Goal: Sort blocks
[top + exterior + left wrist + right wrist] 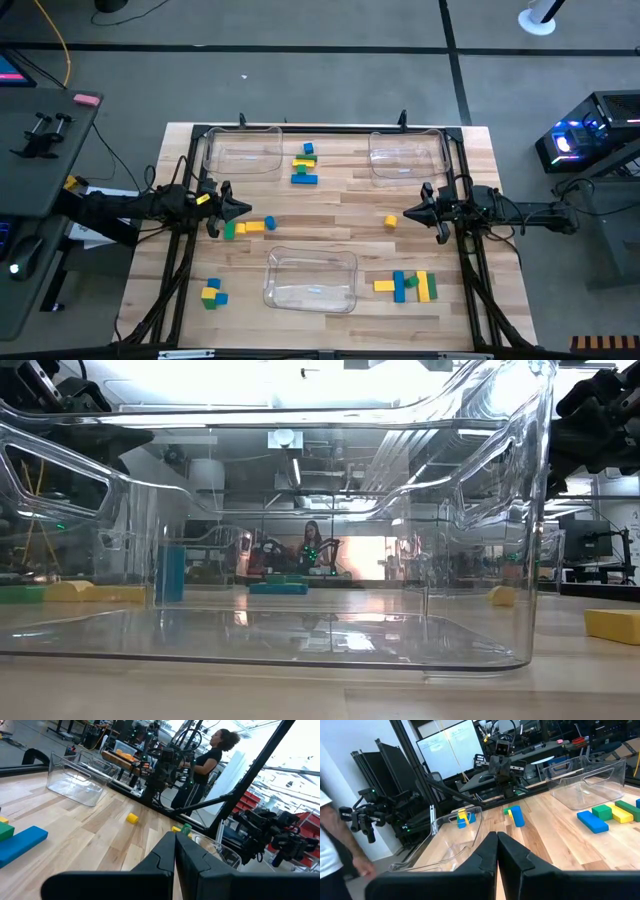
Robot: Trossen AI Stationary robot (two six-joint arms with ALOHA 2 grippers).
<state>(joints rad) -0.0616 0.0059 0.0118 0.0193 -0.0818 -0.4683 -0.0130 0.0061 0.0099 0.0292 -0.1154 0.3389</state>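
Observation:
Blue, green and yellow blocks lie in groups on the wooden table: one group (305, 163) at the far middle, one (248, 227) just in front of my left gripper, one (212, 293) at the near left and one (410, 286) at the near right. A lone yellow cylinder (390, 221) lies close to my right gripper. My left gripper (246, 209) hangs level above the table's left side with its fingers (165, 852) shut on nothing. My right gripper (404, 215) faces it from the right side, fingers (487, 847) shut too and holding nothing.
Three clear plastic trays stand on the table: one at the far left (242, 152), one at the far right (405, 155) and one at the near middle (310, 280), which fills the low view. A person (207, 760) stands beyond the table's right side.

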